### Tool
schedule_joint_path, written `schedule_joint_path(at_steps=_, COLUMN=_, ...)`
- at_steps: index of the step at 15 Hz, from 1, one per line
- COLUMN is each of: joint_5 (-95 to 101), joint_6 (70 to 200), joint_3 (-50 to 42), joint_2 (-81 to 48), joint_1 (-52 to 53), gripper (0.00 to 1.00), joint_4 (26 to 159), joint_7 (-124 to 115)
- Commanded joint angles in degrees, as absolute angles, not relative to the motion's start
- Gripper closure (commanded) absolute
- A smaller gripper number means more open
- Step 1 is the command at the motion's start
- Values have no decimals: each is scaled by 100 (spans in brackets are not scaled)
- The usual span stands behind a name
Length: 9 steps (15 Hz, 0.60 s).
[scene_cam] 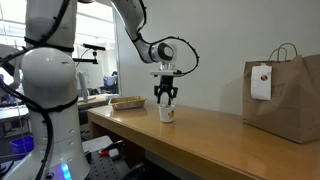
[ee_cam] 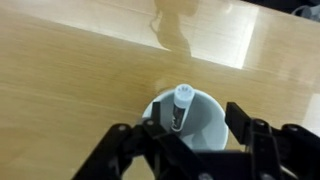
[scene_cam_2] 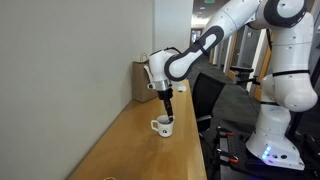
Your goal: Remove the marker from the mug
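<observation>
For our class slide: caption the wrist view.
Open black gripper straddles small white mug holding dark marker on wooden table.

One white cylindrical mug [scene_cam: 167, 114], one thin dark marker [ee_cam: 180, 106] standing in it, one brown paper bag [scene_cam: 288, 98], one flat tan tray [scene_cam: 127, 102], one wooden table [scene_cam: 210, 145].

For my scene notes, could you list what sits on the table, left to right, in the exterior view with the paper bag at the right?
tan tray → white mug → brown paper bag

Open tabletop [scene_cam: 200, 135] surrounds the mug [scene_cam: 167, 114]; the paper bag [scene_cam: 290, 95] stands well apart.
</observation>
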State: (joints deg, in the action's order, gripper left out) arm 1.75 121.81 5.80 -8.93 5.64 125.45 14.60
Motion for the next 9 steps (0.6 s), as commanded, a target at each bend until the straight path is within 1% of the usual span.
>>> schedule_joint_path(at_steps=1, joint_5=430, joint_6=12182, joint_3=617, joint_2=-1114, joint_1=557, gripper=28, joint_4=12347, joint_7=1705)
schedule_joint_path(at_steps=2, joint_5=487, joint_6=12160, joint_3=619, joint_2=-1185, joint_1=559, gripper=32, joint_4=12290, joint_7=1740)
schedule_joint_path(at_steps=3, joint_5=530, joint_6=12156, joint_3=617, joint_2=-1244, joint_1=553, gripper=32, joint_4=12236, joint_7=1760)
schedule_joint_path(at_steps=5, joint_5=585, joint_6=12134, joint_3=619, joint_2=-1376, joint_1=547, gripper=39, joint_4=12117, joint_7=1802)
schedule_joint_path(at_steps=6, joint_5=599, joint_6=12139, joint_3=624, joint_2=-1437, joint_1=547, gripper=45, joint_4=12053, joint_7=1808)
schedule_joint_path(at_steps=8, joint_5=694, joint_6=12113, joint_3=627, joint_2=-1528, joint_1=560, gripper=45, joint_4=11936, joint_7=1777)
schedule_joint_path(at_steps=9, joint_5=716, joint_6=12100, joint_3=630, joint_2=-1569, joint_1=555, gripper=48, joint_4=11892, joint_7=1803)
